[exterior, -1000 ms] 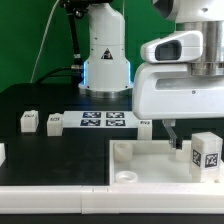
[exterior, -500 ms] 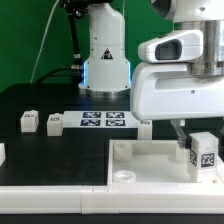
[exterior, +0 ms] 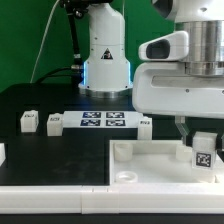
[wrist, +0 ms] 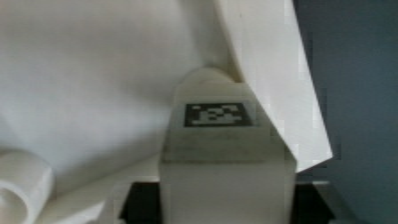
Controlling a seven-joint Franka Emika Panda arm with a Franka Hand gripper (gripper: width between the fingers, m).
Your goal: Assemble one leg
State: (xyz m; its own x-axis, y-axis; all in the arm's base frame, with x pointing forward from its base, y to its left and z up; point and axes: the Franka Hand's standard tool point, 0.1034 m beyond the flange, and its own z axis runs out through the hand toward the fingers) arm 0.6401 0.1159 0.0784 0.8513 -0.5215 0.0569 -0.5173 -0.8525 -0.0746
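My gripper (exterior: pixel 199 143) is shut on a leg (exterior: pixel 204 153), a chunky white block with a square marker tag facing the camera. It holds the leg upright over the corner of the large white tray-like piece (exterior: pixel 150 160) at the exterior view's right. In the wrist view the leg (wrist: pixel 221 130) fills the middle, with a dark finger on each side of it low down and my gripper (wrist: pixel 226 203) closed round it. The white tray-like piece (wrist: pixel 89 90) lies behind it. Whether the leg touches the piece cannot be told.
Three more legs stand on the black table: two (exterior: pixel 29 121) (exterior: pixel 55 122) at the exterior view's left and one (exterior: pixel 145 123) beside the marker board (exterior: pixel 103 122). A round corner socket (exterior: pixel 125 174) shows on the tray-like piece. The robot base (exterior: pixel 104 60) stands behind.
The gripper has closed on the leg. The other parts have not moved.
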